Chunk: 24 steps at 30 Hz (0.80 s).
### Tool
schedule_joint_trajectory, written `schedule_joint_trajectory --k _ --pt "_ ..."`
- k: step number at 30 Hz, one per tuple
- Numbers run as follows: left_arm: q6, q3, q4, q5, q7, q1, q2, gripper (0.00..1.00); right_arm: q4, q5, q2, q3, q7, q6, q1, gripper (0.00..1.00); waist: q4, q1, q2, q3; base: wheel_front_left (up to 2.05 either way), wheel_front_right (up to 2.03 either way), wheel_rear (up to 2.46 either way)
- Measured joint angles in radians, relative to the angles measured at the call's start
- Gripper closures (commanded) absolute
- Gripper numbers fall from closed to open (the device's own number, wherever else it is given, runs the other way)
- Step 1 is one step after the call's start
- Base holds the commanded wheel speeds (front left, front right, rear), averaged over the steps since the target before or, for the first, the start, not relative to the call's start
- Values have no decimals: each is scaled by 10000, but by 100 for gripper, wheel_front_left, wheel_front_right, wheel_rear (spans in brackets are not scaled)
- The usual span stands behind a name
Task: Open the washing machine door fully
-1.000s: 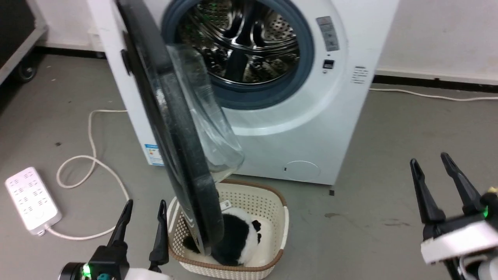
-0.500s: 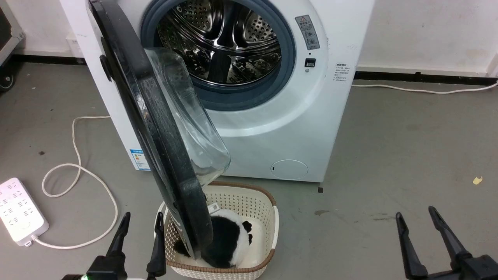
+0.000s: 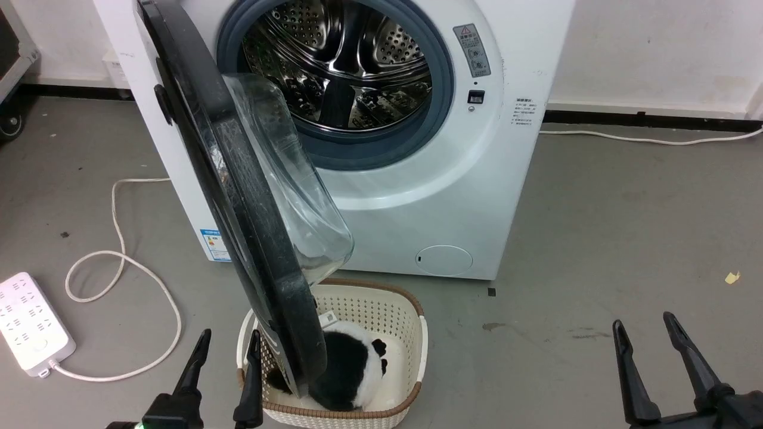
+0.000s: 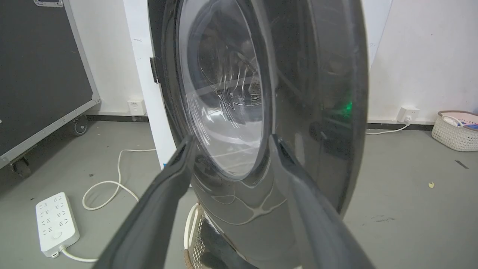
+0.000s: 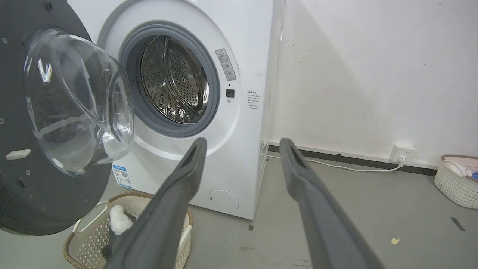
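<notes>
Head view: the washing machine door (image 3: 235, 179) stands swung out on its hinge at the left side of the white washing machine (image 3: 417, 208), and you see it nearly edge-on, its glossy black disc running from the machine's upper left corner down toward you. The clear glass bowl (image 3: 298, 196) bulges from the door's inner face toward the right. Behind it the opening is uncovered, so you look straight into the steel drum (image 3: 340, 65) inside its blue-grey rubber ring (image 3: 442, 89). A small round white flap (image 3: 444, 260) sits low on the machine's front. On the grey floor (image 3: 596, 238) before the machine stands a cream perforated basket (image 3: 417, 333) holding a black-and-white plush item (image 3: 351, 369); the door's lower edge crosses in front of the basket. Your left hand (image 3: 230, 332) is at the bottom of the view, just beside the door's lower edge and the basket's left rim, its two fingers spread and holding nothing. In the left wrist view those fingers frame the door's outer face; you cannot tell whether the tips touch it. Your right hand (image 3: 642, 319) hangs over bare floor at the lower right, well apart from the machine, fingers likewise spread and empty. A white power strip (image 3: 33, 325) with a looping white cable (image 3: 119, 262) lies on the floor to the left of the machine.
</notes>
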Motion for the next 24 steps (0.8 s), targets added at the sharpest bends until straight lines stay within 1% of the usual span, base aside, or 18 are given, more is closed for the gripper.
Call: schedule_joint_trajectory --k 6,7,8,13,15,18,24 --pt "2 0 36 12 0 -2 -10 0 -2 59 4 46 0 0 0 0 1 -1 0 23 0 0 0" --pt "0 0 65 19 0 -2 -12 29 0 77 4 56 0 0 0 0 3 0 0 26 0 0 0" --pt "4 10 81 8 0 -2 -19 100 0 90 4 61 0 0 0 0 4 0 0 29 0 0 0" --pt "105 186 -305 0 0 -24 -52 100 6 155 6 94 0 0 0 0 7 0 0 21 0 0 0" --pt "288 395 -717 -8 0 -65 -71 100 10 165 6 94 0 0 -1 0 13 0 0 13 0 0 0" --pt "527 830 -1605 -153 -2 -267 -100 100 10 205 8 94 0 0 -1 0 21 0 0 -5 0 0 0" --pt "566 1191 -3749 -13 -6 -1033 -107 100 10 267 10 38 0 0 -3 0 60 0 0 -48 0 0 0"
